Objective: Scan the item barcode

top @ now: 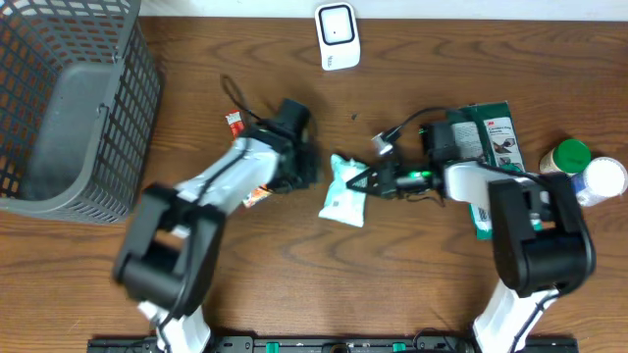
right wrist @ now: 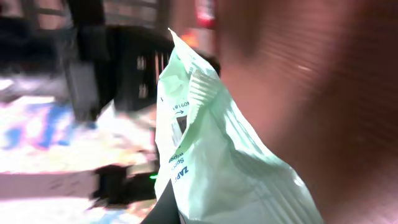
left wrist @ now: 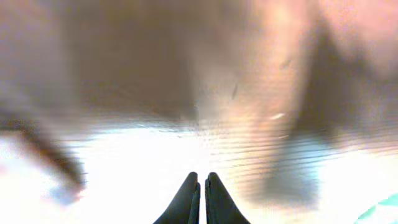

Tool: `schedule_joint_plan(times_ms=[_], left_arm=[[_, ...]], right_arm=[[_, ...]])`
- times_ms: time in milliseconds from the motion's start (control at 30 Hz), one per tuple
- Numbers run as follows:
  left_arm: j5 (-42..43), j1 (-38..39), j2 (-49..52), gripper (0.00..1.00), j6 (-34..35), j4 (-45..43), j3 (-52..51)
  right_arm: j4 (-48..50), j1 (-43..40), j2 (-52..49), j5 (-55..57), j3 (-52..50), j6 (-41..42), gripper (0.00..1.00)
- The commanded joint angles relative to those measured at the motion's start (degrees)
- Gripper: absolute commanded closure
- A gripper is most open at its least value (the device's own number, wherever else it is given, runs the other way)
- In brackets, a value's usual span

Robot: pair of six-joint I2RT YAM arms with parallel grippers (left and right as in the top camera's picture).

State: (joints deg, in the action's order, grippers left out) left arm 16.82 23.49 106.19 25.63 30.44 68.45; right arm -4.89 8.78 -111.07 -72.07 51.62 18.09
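A pale green wipes packet [top: 343,192] is held up above the table's middle, its right edge pinched by my right gripper [top: 363,181]. In the right wrist view the packet [right wrist: 217,155] fills the middle and rises between the jaws of the right gripper [right wrist: 185,208]. Only one dark finger [right wrist: 165,208] shows beside it, and no barcode is visible on this side. My left gripper [top: 302,169] sits just left of the packet, above the wood. Its fingers [left wrist: 200,198] are shut on nothing, and that view is blurred. A white scanner-like device [top: 337,36] stands at the back edge.
A grey mesh basket [top: 69,108] fills the back left. A green box [top: 494,137] and two bottles [top: 589,169] lie under and beside the right arm. Small red packets [top: 234,120] and a black cable [top: 240,98] lie near the left arm.
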Motion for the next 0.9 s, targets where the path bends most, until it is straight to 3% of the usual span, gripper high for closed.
schedule_joint_plan(times_ms=[0,267,433,600,767,867], left_arm=[[-1.95,-3.26,-11.32,0.91,-3.58,0.26,0.42],[-7.74,-9.38,-22.03,0.89,-8.35,5.25,0.42],[-10.25,-12.61,-22.80,0.89,-9.53,8.37,0.39],[-11.74,-15.13,-22.73,0.87,-9.49,9.38,0.39],[-13.68,-16.52,-22.71,0.83,-8.87,10.67,0.39],[-13.73,-16.52,-22.73,0.72,-8.90,10.69,0.39]], right_arm=[[-0.63,-1.86,4.33,-13.97,0.02,-1.88,0.99],[-1.36,-1.70,8.41,-14.36,0.02,-1.01,0.99],[-1.95,-1.55,12.39,-9.60,0.02,0.37,0.99],[-9.70,-1.53,17.62,1.09,0.02,-0.04,0.99],[-13.38,-1.51,22.23,5.46,0.02,-1.44,0.99],[-13.49,-1.49,23.54,5.88,0.02,-1.40,0.99]])
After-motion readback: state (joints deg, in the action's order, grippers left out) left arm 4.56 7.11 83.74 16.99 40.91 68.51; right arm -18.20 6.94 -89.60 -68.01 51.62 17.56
